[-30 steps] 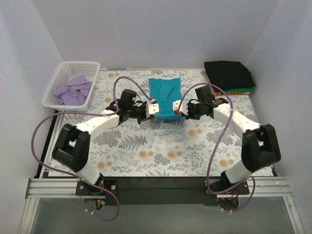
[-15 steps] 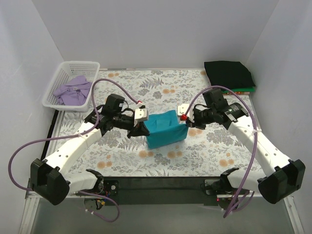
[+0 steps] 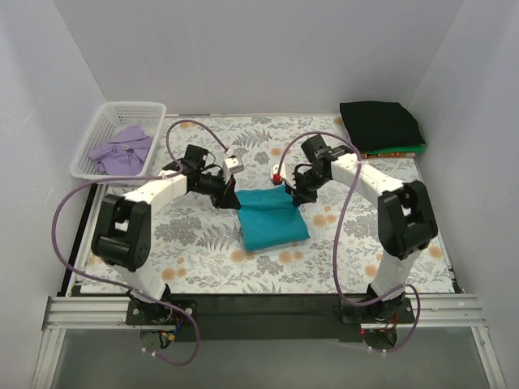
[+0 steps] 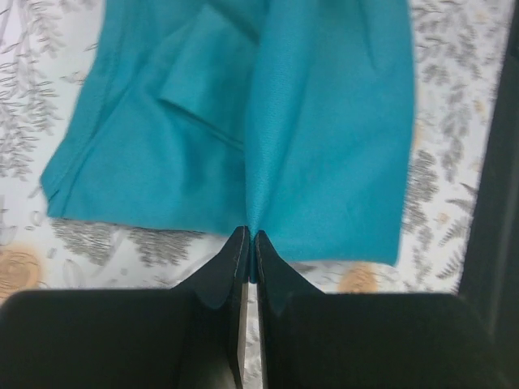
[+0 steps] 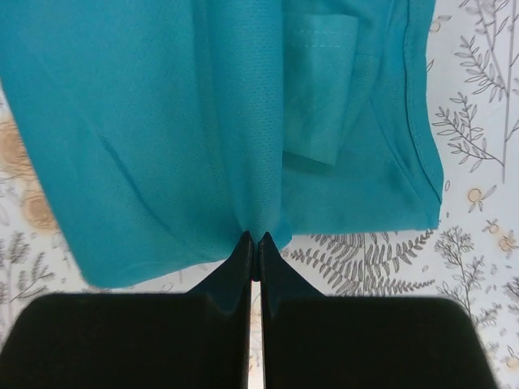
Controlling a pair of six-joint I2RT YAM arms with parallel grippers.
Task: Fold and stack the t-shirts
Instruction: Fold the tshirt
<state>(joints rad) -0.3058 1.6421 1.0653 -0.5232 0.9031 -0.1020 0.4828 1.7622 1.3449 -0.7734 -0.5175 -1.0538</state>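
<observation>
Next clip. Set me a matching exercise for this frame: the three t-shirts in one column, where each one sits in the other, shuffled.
Things
1. teal t-shirt
2. lavender t-shirt
3. black t-shirt

Places
a. inside the white basket, far left
b. far right corner, folded
c. middle of the floral table cloth, sides pinched partway down by the left claw and the right claw

Pairs: 1-c, 2-a, 3-b
</observation>
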